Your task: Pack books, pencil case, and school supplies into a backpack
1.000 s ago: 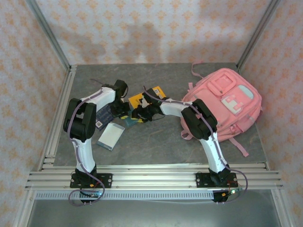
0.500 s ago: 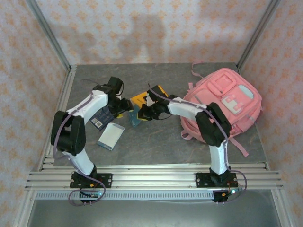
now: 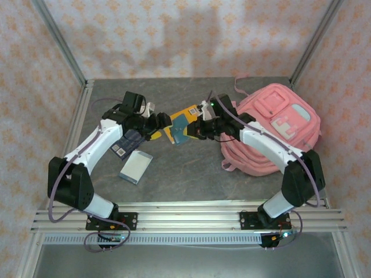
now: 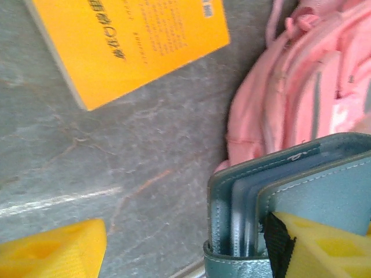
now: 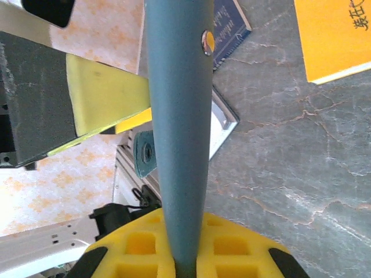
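Teal oblong leatherette pencil case: likely light, stiff, slick; I'd pinch its edge. Right pincer (image 3: 191,129) clamps it; left pincer (image 3: 164,120), nine o'clock, spread.

Lab robot booth: aluminium rails (image 3: 191,215), patterned walls (image 3: 174,40) (floral-print panels), grey tabletop (image 3: 191,174).

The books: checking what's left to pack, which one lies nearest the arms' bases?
The slim pale blue-grey book. It lies closer to the bases than the dark blue book and the orange book do.
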Tool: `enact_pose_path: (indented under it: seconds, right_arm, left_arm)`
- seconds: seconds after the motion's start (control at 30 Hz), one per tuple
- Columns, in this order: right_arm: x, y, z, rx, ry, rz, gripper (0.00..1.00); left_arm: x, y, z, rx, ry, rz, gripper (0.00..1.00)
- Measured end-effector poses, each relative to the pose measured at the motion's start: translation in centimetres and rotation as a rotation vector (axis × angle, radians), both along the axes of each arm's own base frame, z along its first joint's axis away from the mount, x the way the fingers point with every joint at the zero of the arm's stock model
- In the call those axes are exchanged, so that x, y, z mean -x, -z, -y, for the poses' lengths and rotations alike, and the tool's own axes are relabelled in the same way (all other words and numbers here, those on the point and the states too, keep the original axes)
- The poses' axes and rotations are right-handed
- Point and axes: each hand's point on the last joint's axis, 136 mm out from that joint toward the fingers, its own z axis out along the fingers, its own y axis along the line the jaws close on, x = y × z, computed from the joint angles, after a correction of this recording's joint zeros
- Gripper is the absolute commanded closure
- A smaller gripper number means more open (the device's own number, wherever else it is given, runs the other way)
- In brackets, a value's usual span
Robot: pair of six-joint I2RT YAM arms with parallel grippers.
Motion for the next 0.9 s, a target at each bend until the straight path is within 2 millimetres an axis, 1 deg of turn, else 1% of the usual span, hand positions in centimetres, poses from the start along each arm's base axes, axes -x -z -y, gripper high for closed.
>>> enact_pose_path:
  seconds: [0.07, 0.17, 0.23, 0.3, 0.5, 0.63, 0.77, 0.83, 0.9]
  right_arm:
    - [0.1, -0.7, 0.0, -0.029, 0.012, -0.002, 0.97]
    - [-0.3, -1.3, -0.1, -0.085, 0.037, -0.016, 0.96]
    - [-0.8, -1.6, -0.3, -0.13, 0.06, -0.028, 0.97]
    - [-1.1, -1.9, -0.4, -0.166, 0.075, -0.044, 0.97]
    - [-2.0, -2.9, -0.5, -0.22, 0.115, -0.06, 1.0]
    - [-2.5, -3.1, -0.1, -0.246, 0.142, -0.063, 1.0]
    - [-2.5, -3.1, 0.0, -0.258, 0.155, -0.072, 0.99]
    - [-2.5, -3.2, 0.1, -0.262, 0.159, -0.077, 0.99]
    - [-2.6, -3.2, 0.1, -0.261, 0.165, -0.077, 0.94]
  left_arm:
    - [0.2, -1.1, 1.0, 0.048, 0.008, 0.036, 0.24]
    - [0.3, -2.4, 3.0, 0.111, 0.031, 0.071, 0.24]
    - [0.4, -3.1, 4.3, 0.149, 0.05, 0.091, 0.27]
    - [0.3, -3.6, 5.1, 0.182, 0.054, 0.103, 0.33]
    - [-0.9, -4.8, 5.9, 0.277, 0.006, 0.137, 0.56]
    - [-1.3, -5.5, 6.0, 0.301, -0.007, 0.152, 0.64]
    - [-1.4, -5.6, 6.0, 0.307, -0.014, 0.15, 0.7]
    - [-1.5, -5.8, 6.1, 0.313, -0.019, 0.149, 0.75]
    - [-1.5, -5.9, 6.1, 0.318, -0.021, 0.15, 0.81]
